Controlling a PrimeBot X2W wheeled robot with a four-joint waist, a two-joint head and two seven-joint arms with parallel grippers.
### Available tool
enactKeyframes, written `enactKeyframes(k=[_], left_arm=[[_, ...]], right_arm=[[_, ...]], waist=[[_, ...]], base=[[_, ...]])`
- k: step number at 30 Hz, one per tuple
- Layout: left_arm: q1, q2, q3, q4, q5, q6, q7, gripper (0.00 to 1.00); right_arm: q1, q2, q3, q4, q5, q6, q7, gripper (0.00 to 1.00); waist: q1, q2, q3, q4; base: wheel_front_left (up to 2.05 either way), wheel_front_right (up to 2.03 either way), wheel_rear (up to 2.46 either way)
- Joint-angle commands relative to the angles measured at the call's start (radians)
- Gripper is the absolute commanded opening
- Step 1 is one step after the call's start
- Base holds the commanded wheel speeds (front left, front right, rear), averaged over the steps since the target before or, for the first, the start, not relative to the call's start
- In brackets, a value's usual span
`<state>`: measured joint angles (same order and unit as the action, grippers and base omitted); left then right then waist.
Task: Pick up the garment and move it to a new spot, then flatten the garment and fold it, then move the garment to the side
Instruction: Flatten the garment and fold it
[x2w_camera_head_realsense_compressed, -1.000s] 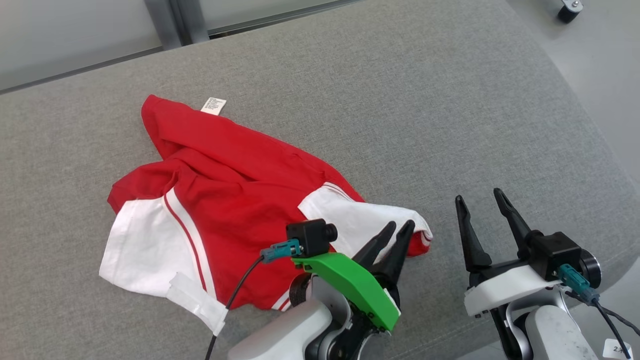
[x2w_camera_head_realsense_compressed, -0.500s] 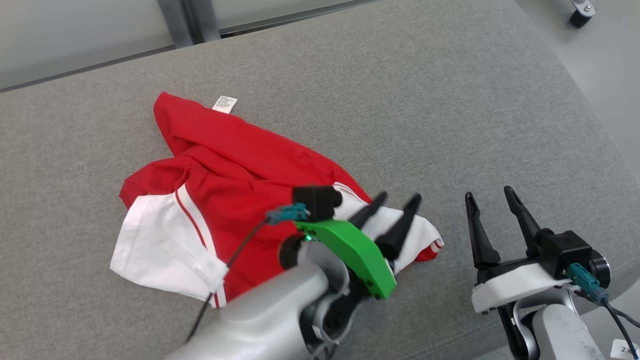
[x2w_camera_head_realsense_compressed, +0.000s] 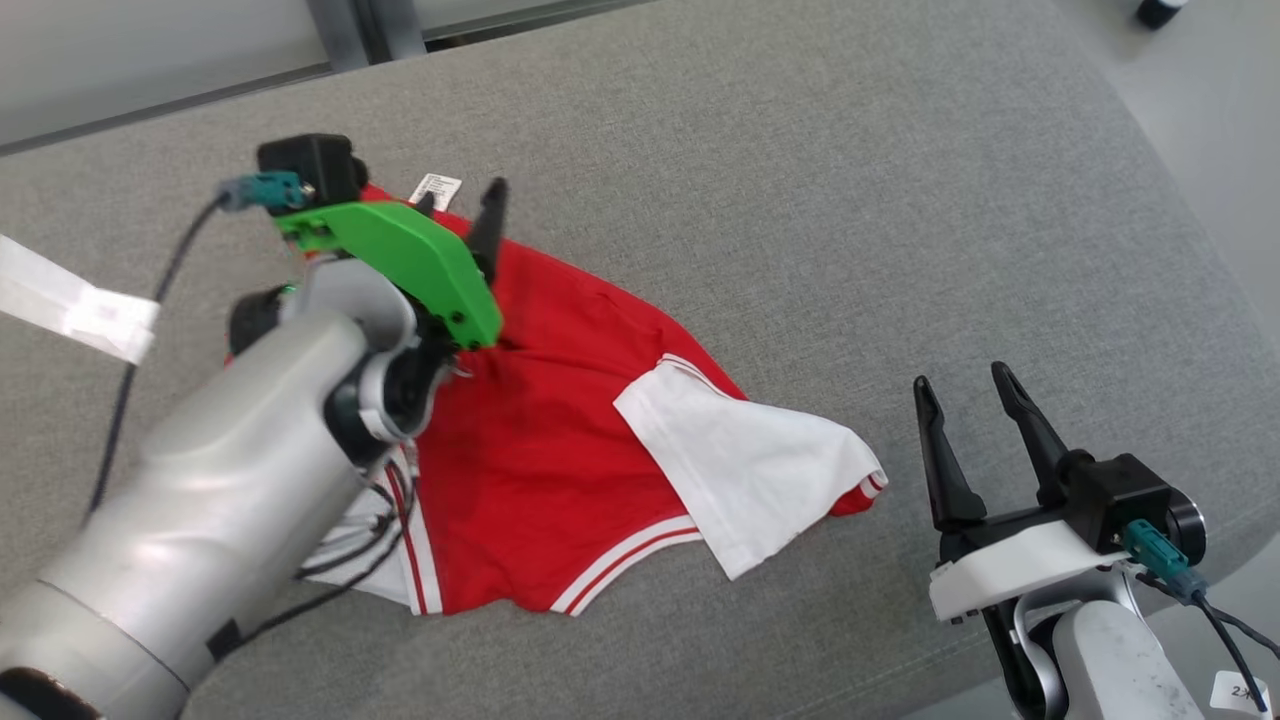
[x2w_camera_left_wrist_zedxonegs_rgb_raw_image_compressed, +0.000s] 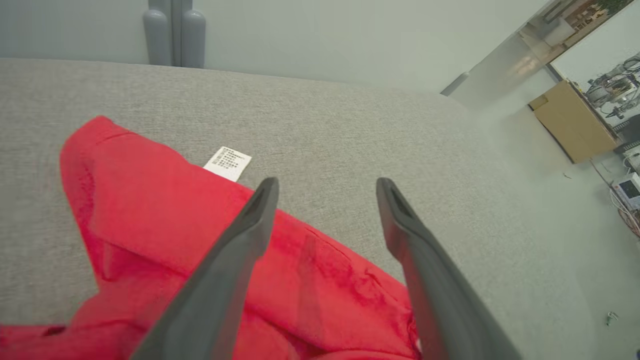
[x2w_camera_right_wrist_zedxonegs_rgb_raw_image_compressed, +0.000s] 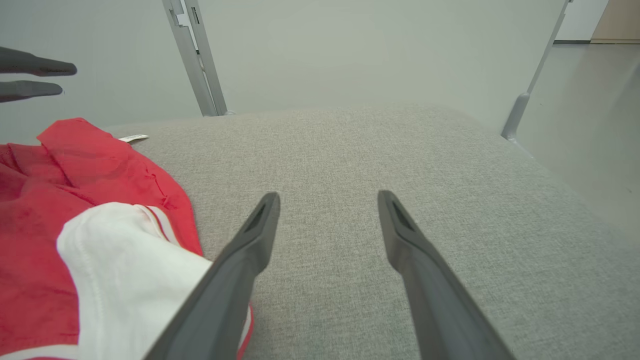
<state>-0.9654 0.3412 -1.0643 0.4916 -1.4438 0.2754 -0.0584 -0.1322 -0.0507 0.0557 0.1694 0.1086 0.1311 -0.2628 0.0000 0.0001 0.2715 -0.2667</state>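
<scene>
While the left gripper (x2w_camera_head_realsense_compressed: 462, 195) hung over the far edge of the red and white cloth garment (x2w_camera_head_realsense_compressed: 540, 470), its two dark fingers stood wide apart with nothing between them. In the head view the garment lay crumpled on the grey woven fabric surface (x2w_camera_head_realsense_compressed: 820, 180), left of centre, with a white sleeve (x2w_camera_head_realsense_compressed: 750, 470) spread toward the right and a small white printed label (x2w_camera_head_realsense_compressed: 437, 190) at its far edge. The right gripper (x2w_camera_head_realsense_compressed: 960, 378) stood at the lower right, just beside the sleeve's tip but clear of it, its fingers also spread and empty.

From the left wrist view, the left gripper (x2w_camera_left_wrist_zedxonegs_rgb_raw_image_compressed: 327, 182) showed its fingers parted above the red cloth (x2w_camera_left_wrist_zedxonegs_rgb_raw_image_compressed: 150, 210), the label (x2w_camera_left_wrist_zedxonegs_rgb_raw_image_compressed: 228, 162) just left of the left-hand fingertip. A brown cardboard box (x2w_camera_left_wrist_zedxonegs_rgb_raw_image_compressed: 570, 122) sat on the floor far off at the right.

From the right wrist view, the right gripper (x2w_camera_right_wrist_zedxonegs_rgb_raw_image_compressed: 327, 196) pointed across bare grey fabric, fingers wide and holding nothing. The garment (x2w_camera_right_wrist_zedxonegs_rgb_raw_image_compressed: 30, 225) lay at the left, its white sleeve (x2w_camera_right_wrist_zedxonegs_rgb_raw_image_compressed: 125, 265) partly behind the left-hand finger; whether they touched could not be told. The left gripper's fingertips (x2w_camera_right_wrist_zedxonegs_rgb_raw_image_compressed: 45, 67) showed at the upper left.
</scene>
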Motion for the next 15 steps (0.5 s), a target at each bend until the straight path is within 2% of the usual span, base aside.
enactKeyframes(k=[1, 5, 10, 15], left_arm=[[-0.040, 0.032, -0.005, 0.049, 0.012, 0.013, 0.032, 1.00], [-0.085, 0.064, -0.017, 0.142, 0.024, 0.023, 0.089, 1.00], [-0.150, 0.103, -0.045, 0.278, 0.048, 0.003, 0.174, 1.00], [-0.180, 0.117, -0.023, 0.369, 0.030, -0.008, 0.186, 1.00]], right_arm=[[-0.016, 0.000, 0.008, -0.001, 0.005, -0.001, -0.003, 1.00], [-0.026, 0.000, 0.016, -0.001, 0.010, -0.001, -0.003, 1.00], [-0.020, 0.000, 0.013, 0.000, 0.010, -0.001, -0.003, 1.00], [-0.021, 0.000, 0.036, 0.005, 0.008, -0.001, -0.003, 1.00]], waist=[[0.0000, -0.0001, 0.040, -0.023], [0.0000, -0.0001, 0.067, -0.041], [0.0000, -0.0001, 0.091, -0.058], [0.0000, -0.0001, 0.093, -0.071]], base=[[0.00, 0.00, 0.00], [0.00, 0.00, 0.00], [0.00, 0.00, 0.00], [0.00, 0.00, 0.00]])
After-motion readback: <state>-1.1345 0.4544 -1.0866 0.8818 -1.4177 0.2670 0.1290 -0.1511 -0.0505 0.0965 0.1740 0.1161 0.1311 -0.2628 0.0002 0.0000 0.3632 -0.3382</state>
